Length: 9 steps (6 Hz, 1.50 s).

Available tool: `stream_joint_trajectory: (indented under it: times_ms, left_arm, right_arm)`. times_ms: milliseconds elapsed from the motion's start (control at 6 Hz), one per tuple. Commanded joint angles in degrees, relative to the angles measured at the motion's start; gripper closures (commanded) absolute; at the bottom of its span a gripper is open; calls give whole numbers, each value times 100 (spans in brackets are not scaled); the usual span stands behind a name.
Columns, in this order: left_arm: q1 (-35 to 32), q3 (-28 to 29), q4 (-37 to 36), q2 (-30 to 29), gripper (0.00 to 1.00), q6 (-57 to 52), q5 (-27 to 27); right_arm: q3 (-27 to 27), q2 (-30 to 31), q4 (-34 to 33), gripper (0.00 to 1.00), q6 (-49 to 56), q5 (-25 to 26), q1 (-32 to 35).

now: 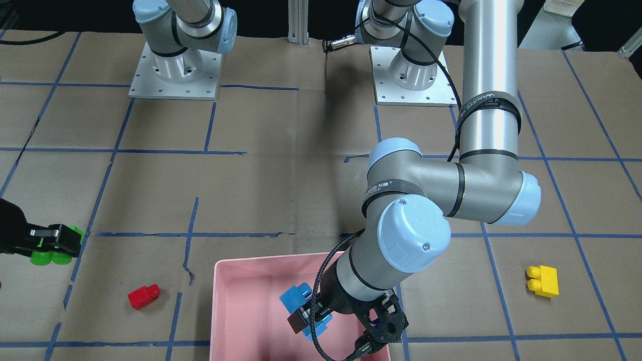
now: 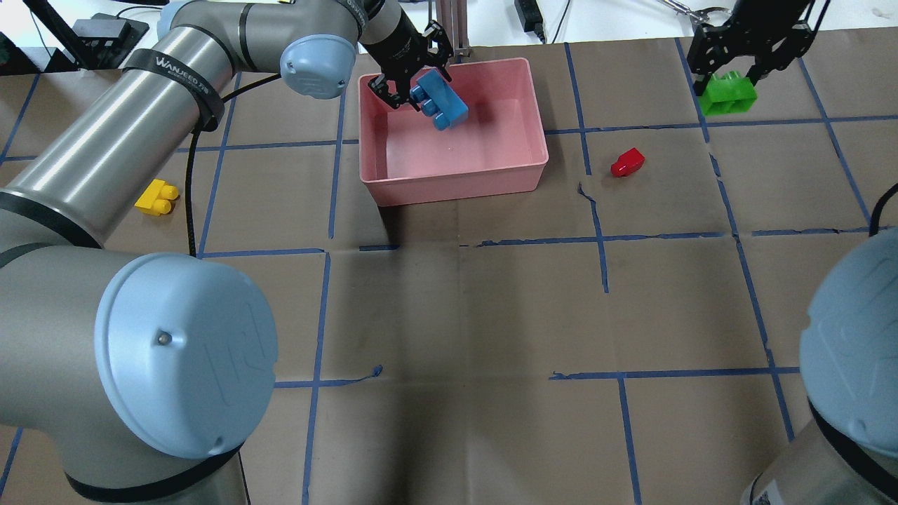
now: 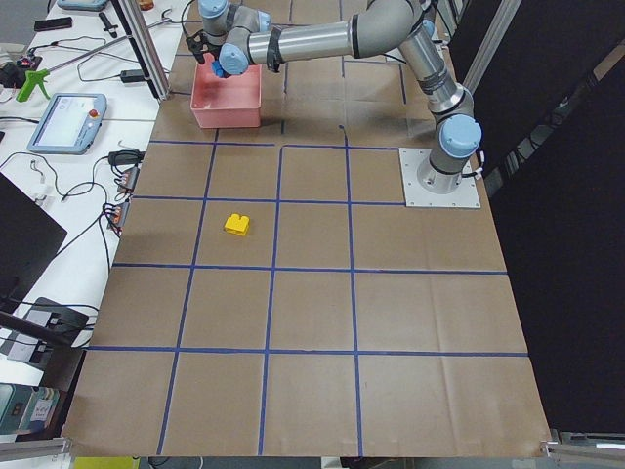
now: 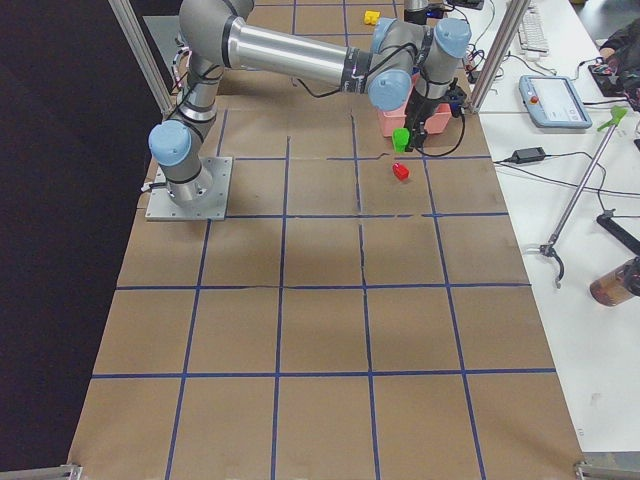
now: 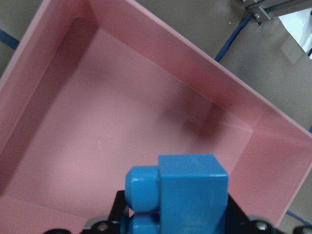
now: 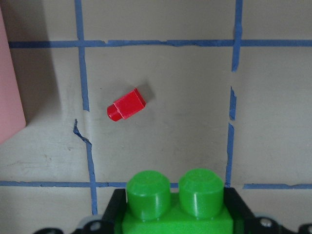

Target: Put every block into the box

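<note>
My left gripper is opening around the blue three-stud block, which is tilted over the pink box, inside its rim. The left wrist view shows the blue block above the box's bare floor. My right gripper is shut on the green two-stud block, held above the table to the right of the box. The red block lies on the table between the box and the green block, and shows in the right wrist view. The yellow block lies on the table left of the box.
The table is covered in brown paper with blue tape lines. My left arm stretches across it towards the box. Both arm bases stand at my side of the table. Cables and devices lie beyond the table's far edge.
</note>
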<state>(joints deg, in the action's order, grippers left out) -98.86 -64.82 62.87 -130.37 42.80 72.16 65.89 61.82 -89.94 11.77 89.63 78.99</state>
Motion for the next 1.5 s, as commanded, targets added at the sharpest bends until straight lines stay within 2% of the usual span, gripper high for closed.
stream_joint_trajectory:
  times_ms: [0, 167, 500, 667, 1000, 1167, 1333]
  left_arm:
    - [25, -423, -196, 230, 2, -847, 43]
    - [225, -852, -101, 562, 1, -1801, 287]
    - [927, -2256, -143, 1606, 1, -4435, 1609]
    - [1443, -2759, -135, 1925, 1, -5909, 1973]
    - [2778, -3167, -153, 2113, 2, -7263, 2030]
    - [3280, -3203, -196, 1982, 7, -8008, 2021]
    - [3642, -3195, -510, 1667, 8, -8433, 1995]
  right_arm:
    - [-610, -467, -6, 53, -288, 2, 335]
    - [-830, -695, -6, 53, -603, -33, 554]
    - [-1227, -1074, -59, 53, -1716, -59, 1281]
    - [-1228, -1215, -251, 53, -2288, -68, 1668]
    - [-1219, -1592, -855, 52, -2995, -77, 2277]
    - [-1210, -1838, -1233, 51, -3023, -68, 2427]
    - [-1210, -1927, -1359, 33, -3014, -60, 2428]
